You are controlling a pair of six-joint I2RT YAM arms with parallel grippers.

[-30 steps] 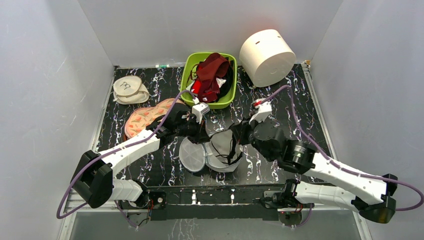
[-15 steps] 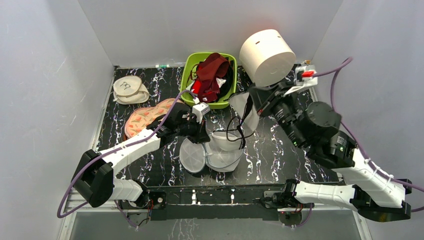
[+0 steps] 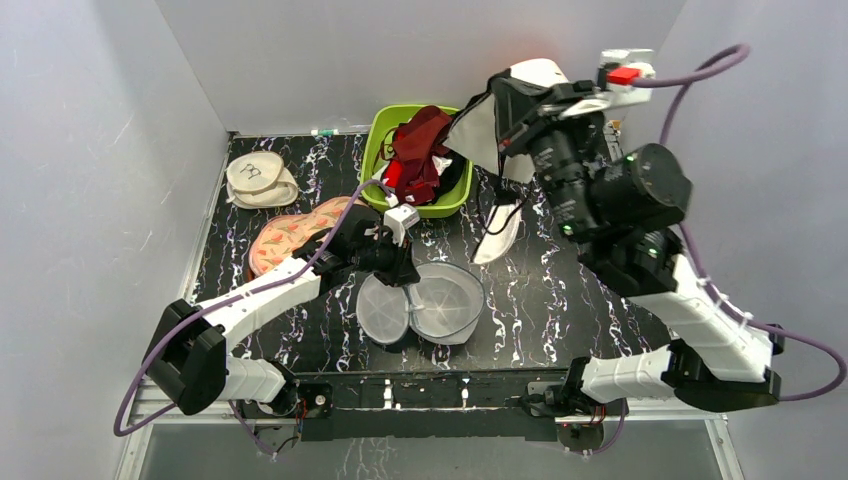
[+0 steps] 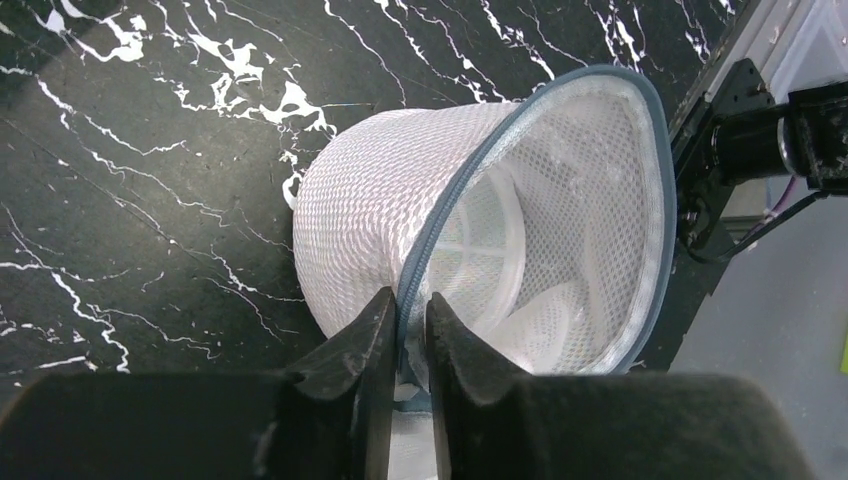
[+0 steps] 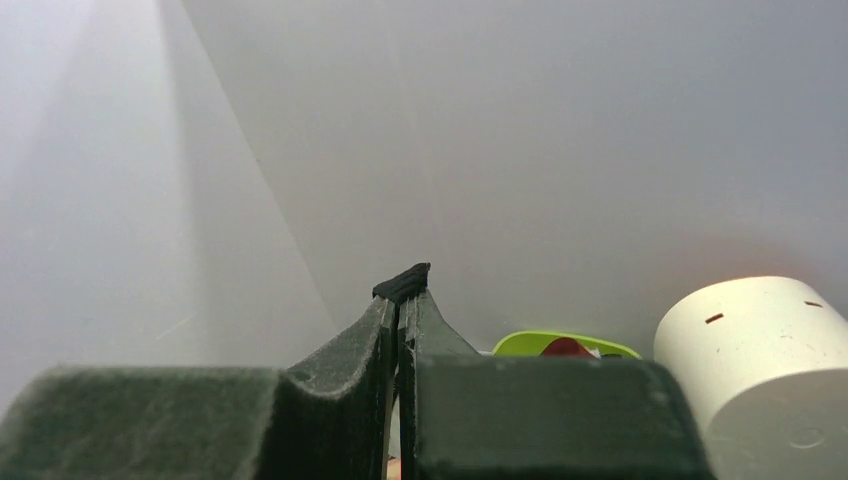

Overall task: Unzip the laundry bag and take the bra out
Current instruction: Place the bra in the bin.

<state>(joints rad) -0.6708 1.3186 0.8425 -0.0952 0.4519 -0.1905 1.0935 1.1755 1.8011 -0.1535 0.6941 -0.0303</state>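
The laundry bag (image 3: 447, 302) of white mesh stands open, mouth up, mid-table, its round lid (image 3: 383, 311) flapped to the left. In the left wrist view the bag (image 4: 560, 230) shows nothing inside. My left gripper (image 3: 407, 277) (image 4: 410, 310) pinches its grey-blue zip rim, the jaws a narrow slit apart. My right gripper (image 3: 505, 140) (image 5: 403, 290) is raised high at the back, shut on a dark strap (image 5: 403, 281). From it hangs the bra (image 3: 480, 125), pale cups and thin dark straps, its lower cup (image 3: 500, 235) dangling just above the table.
A green bin (image 3: 372, 150) at the back centre holds maroon and red garments (image 3: 425, 140). The big white cylinder (image 5: 760, 340) stands at the back right, mostly behind my right arm. A peach floral pouch (image 3: 285, 240) and a cream pouch (image 3: 260, 180) lie at the left.
My right arm rose from the bag's mouth to high at the back right, pulling the bra out with it. The bag settled with nothing inside. My left arm stayed put.
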